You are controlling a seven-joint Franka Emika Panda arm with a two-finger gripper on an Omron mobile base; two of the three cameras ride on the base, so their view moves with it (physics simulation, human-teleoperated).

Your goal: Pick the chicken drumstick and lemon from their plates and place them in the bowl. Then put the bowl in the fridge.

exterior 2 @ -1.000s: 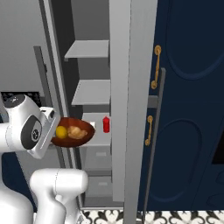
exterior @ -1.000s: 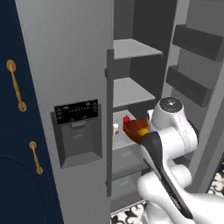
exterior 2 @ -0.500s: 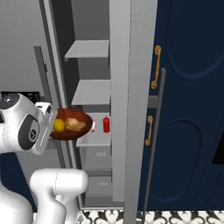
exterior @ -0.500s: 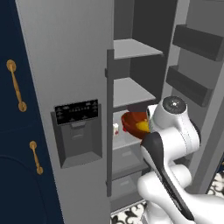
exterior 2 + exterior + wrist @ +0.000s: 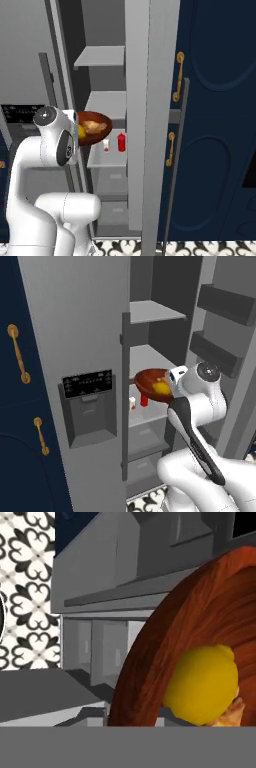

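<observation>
My gripper [image 5: 171, 389] is shut on the near rim of the reddish-brown bowl [image 5: 149, 381], its fingers hidden behind the white wrist. The bowl [image 5: 98, 128] hangs tilted in front of the fridge's middle shelf [image 5: 109, 102], at the open compartment. Inside it lie the yellow lemon [image 5: 161, 388] and the golden-brown chicken drumstick [image 5: 95, 127]. The hand view shows the bowl [image 5: 170, 637] close up, with the lemon [image 5: 202, 684] against its wall and a bit of the drumstick [image 5: 229, 713] below it. The fridge door with its dark dispenser panel [image 5: 90, 401] stands to the left.
A red bottle [image 5: 121, 142] and a small white bottle [image 5: 106, 145] stand on the lower shelf under the bowl. The open fridge door with bins [image 5: 225, 306] is at the right. Navy cabinets with brass handles [image 5: 178, 77] flank the fridge, and a grey door edge [image 5: 150, 100] stands close.
The arm has lifted the bowl and carried it deeper into the fridge opening, from beside the lower shelf up to the middle shelf level.
</observation>
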